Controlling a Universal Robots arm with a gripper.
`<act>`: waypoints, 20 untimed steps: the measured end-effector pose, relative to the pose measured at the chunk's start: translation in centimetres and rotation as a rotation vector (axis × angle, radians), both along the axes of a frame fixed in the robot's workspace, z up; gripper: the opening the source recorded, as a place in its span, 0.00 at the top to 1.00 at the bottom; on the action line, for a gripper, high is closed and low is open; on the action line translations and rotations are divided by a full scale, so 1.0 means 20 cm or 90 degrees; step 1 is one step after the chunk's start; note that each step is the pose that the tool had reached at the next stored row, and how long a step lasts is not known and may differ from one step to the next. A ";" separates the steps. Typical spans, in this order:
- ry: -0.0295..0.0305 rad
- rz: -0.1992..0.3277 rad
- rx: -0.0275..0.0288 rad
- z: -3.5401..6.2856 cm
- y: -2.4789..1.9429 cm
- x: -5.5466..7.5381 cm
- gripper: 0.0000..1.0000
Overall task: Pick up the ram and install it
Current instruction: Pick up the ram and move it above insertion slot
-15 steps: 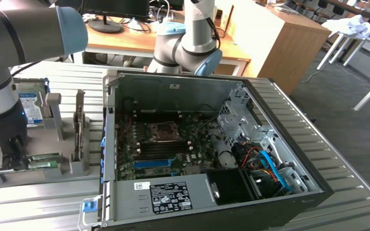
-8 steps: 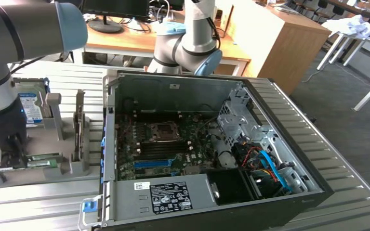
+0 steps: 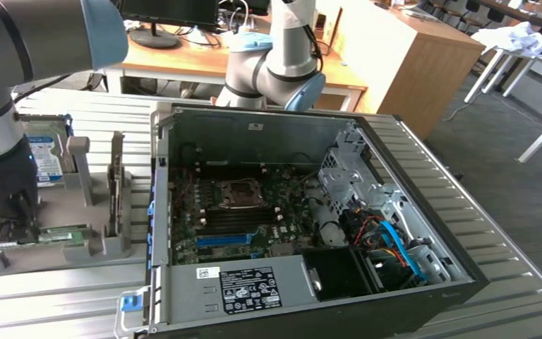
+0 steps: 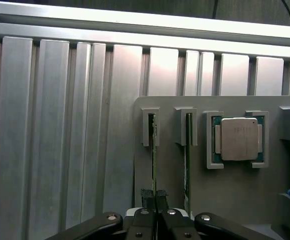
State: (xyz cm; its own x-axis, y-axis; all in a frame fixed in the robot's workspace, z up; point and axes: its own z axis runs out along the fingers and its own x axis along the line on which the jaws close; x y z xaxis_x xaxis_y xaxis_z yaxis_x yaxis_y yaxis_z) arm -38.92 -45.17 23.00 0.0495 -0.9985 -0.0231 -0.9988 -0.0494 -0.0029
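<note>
The ram point(image 4: 153, 145) is a thin green stick seen edge-on, standing in a slot of the grey holder point(image 4: 174, 175). My gripper point(image 4: 153, 196) is right over it, its two dark fingertips on either side of the stick's upper edge. In the exterior view the gripper point(image 3: 3, 227) is low over the holder point(image 3: 82, 247) at the exterior view's left, and the green ram point(image 3: 50, 239) shows just beside the fingers. The stick still sits in its slot.
A second green stick point(image 4: 187, 165) stands in the neighbouring slot, and a silver processor point(image 4: 239, 139) lies in a pocket beside it. The open computer case point(image 3: 384, 176) shows the motherboard with a blue slot point(image 3: 224, 240). A hard drive point(image 3: 47, 159) stands behind the holder. Another robot arm point(image 3: 276, 70) rises behind the case.
</note>
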 end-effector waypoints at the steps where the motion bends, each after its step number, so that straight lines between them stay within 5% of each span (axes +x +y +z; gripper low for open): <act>1: 0.0000 0.000 0.0000 0.005 0.000 0.00 0.88; 20: 0.0000 0.000 0.0000 0.085 0.000 0.00 0.88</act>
State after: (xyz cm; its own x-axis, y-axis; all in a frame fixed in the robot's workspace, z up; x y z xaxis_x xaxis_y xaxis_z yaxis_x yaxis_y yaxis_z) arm -38.92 -45.17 24.69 0.0495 -0.9985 -0.0231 -0.9988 -0.0494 -0.0029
